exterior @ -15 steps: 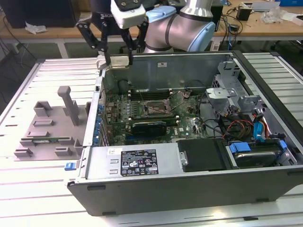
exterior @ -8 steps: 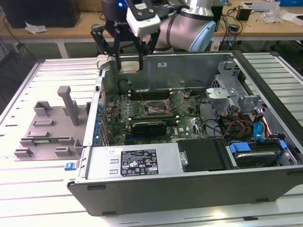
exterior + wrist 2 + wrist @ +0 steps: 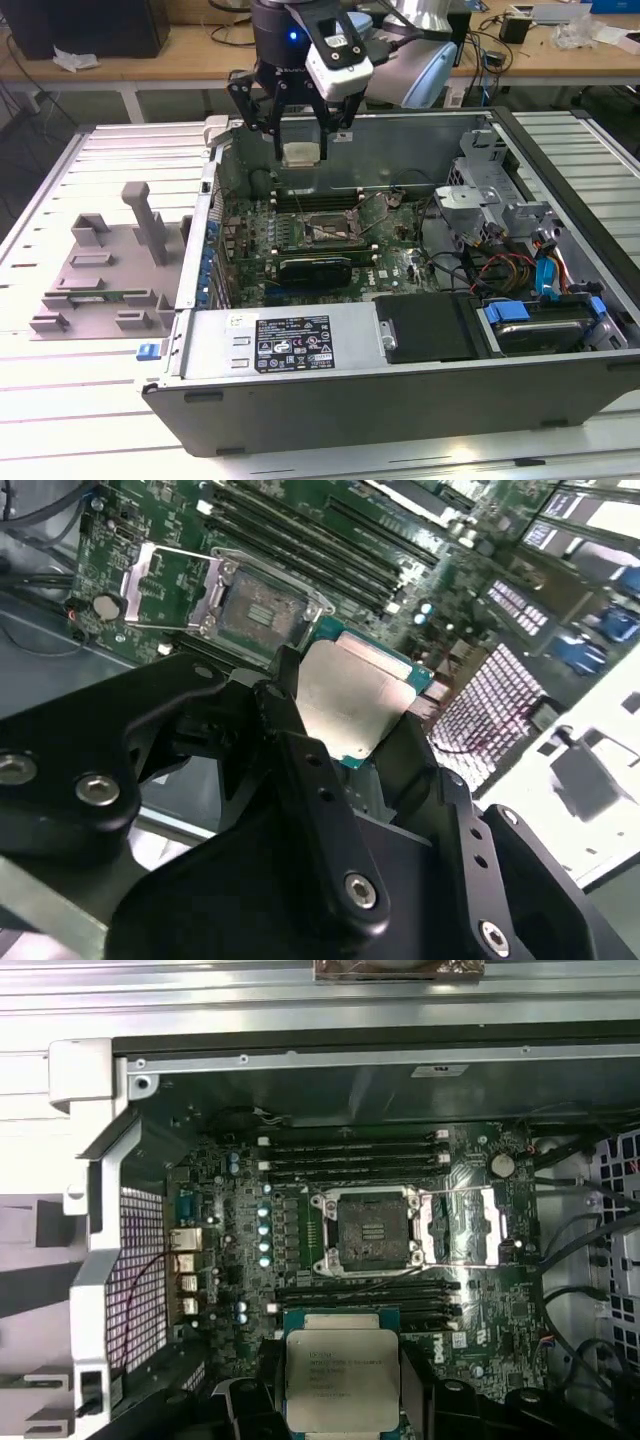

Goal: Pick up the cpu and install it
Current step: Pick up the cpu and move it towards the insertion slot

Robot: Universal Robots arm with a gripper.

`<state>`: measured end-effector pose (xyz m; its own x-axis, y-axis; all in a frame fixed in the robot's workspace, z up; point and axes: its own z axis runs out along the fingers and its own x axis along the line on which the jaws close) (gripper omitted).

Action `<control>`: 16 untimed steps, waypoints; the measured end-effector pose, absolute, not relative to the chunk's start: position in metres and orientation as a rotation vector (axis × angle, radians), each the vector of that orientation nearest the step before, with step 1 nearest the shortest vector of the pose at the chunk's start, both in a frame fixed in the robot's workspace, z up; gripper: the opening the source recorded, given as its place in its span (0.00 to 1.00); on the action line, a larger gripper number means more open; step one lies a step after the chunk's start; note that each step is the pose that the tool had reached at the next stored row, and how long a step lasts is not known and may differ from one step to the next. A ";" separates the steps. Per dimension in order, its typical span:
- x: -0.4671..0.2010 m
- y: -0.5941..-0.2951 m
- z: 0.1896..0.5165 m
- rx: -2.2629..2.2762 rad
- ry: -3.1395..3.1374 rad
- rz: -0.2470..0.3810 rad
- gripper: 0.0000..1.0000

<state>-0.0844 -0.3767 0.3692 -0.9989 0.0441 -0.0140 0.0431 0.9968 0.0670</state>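
Observation:
The cpu (image 3: pixel 300 154) (image 3: pixel 352 698) (image 3: pixel 342 1377), a flat square chip with a silver-grey top and a thin green rim, hangs between the black fingers of my gripper (image 3: pixel 300 150), which is shut on it. I hold it in the air over the rear part of the open computer case (image 3: pixel 400 390), above the motherboard (image 3: pixel 300 225). The square cpu socket (image 3: pixel 365 1232) (image 3: pixel 262 608) (image 3: pixel 325 232) lies on the board with its metal frame flipped open, apart from the chip.
Black memory slots (image 3: pixel 355 1150) run on both sides of the socket. A black card (image 3: pixel 315 268) sits in the board. Drive bays and coloured cables (image 3: pixel 520 270) crowd the case on the exterior view's right. A grey parts fixture (image 3: pixel 110 260) stands on the table on the exterior view's left.

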 end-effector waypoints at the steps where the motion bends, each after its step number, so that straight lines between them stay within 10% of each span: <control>1: -0.084 -0.375 0.367 0.068 3.124 0.104 0.55; 16: -0.064 -0.340 0.326 0.065 3.124 0.104 0.55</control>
